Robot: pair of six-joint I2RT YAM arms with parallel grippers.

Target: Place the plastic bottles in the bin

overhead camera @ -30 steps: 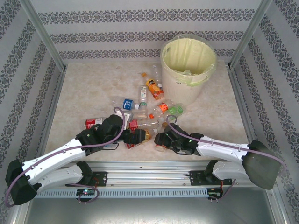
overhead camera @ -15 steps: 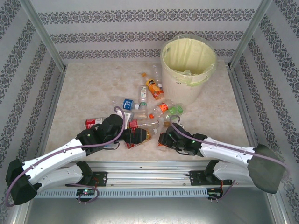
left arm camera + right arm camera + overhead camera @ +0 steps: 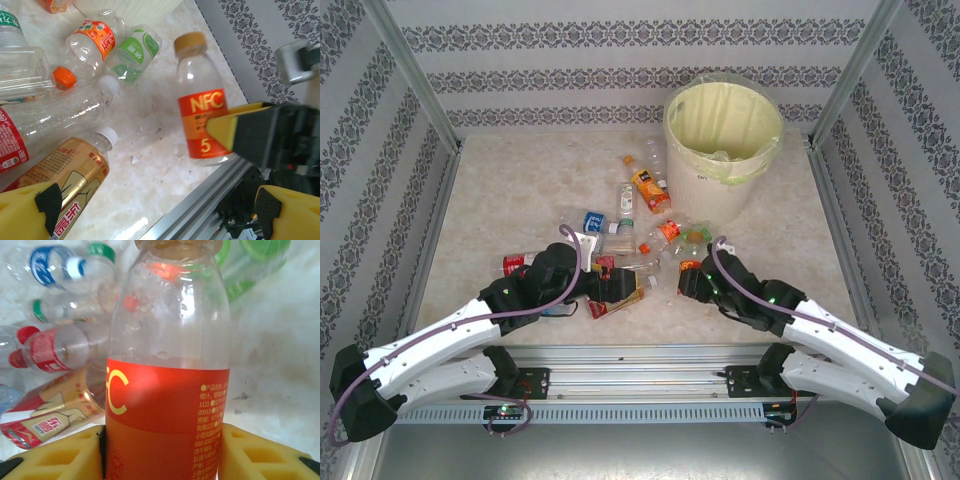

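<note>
Orange-label NFC bottle (image 3: 170,390) clamped btwn right jaws, touching both sides.

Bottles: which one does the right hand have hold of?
The NFC bottle, with the orange-red label and tan cap, clamped between the right hand's yellow pads. The other bottles lie loose on the table.
</note>
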